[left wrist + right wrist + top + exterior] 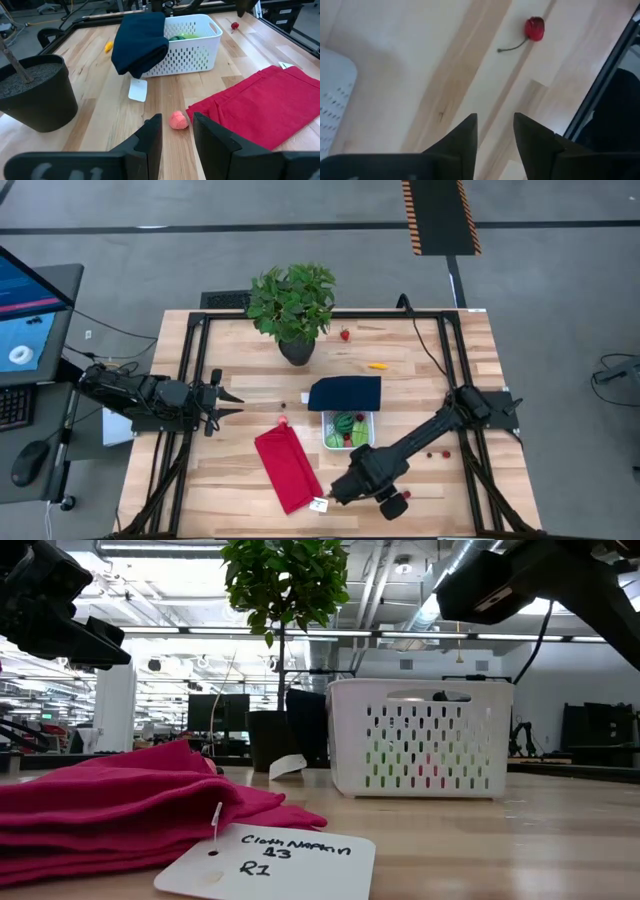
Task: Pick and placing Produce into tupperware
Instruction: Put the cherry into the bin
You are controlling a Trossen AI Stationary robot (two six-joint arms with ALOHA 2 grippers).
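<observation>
Right gripper (495,131) hangs empty, fingers a little apart, near a cherry (535,28). Left gripper (177,131) is the same, by a pink fruit (178,120). My tub (348,429) holds maybe five; several wait outside.

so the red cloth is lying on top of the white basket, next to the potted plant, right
Not quite. The dark navy cloth is what drapes over the white basket; the red cloth lies flat on the table beside it. The left wrist view shows this, with the potted plant nearby.
</observation>
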